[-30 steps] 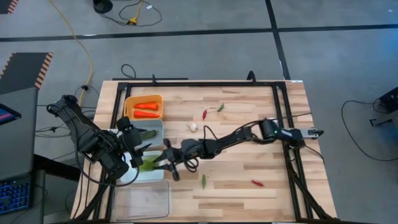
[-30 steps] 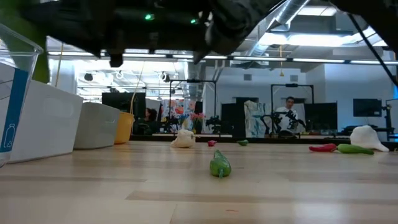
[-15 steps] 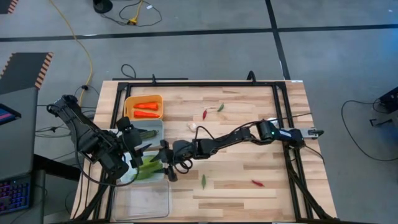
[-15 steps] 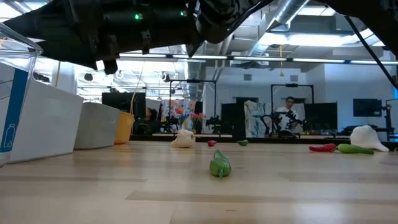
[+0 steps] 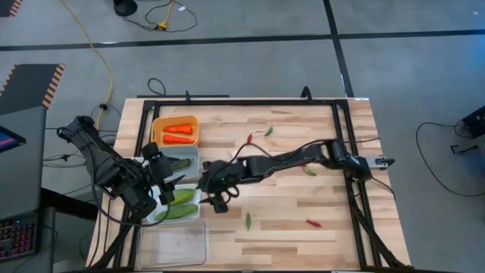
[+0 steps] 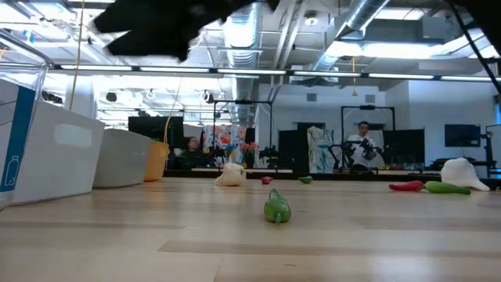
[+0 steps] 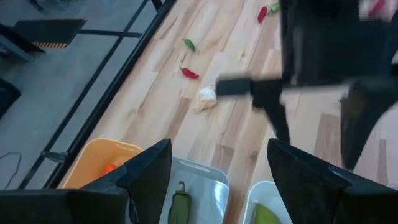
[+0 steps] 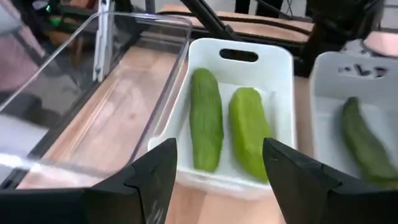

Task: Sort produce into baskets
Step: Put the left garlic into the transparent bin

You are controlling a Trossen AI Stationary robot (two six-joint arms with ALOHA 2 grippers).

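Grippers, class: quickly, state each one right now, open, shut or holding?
Left gripper: open, empty, above the grey and white baskets.
Right gripper: open, empty, facing two green cucumbers in the white rectangular basket.

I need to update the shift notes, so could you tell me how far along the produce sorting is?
Done: two carrots lie in the yellow-orange basket, two cucumbers in the white basket, one in the grey basket. In hand: nothing; the right gripper is open beside the white basket. Left: the garlic bulb and scattered chili peppers; the clear basket looks empty.
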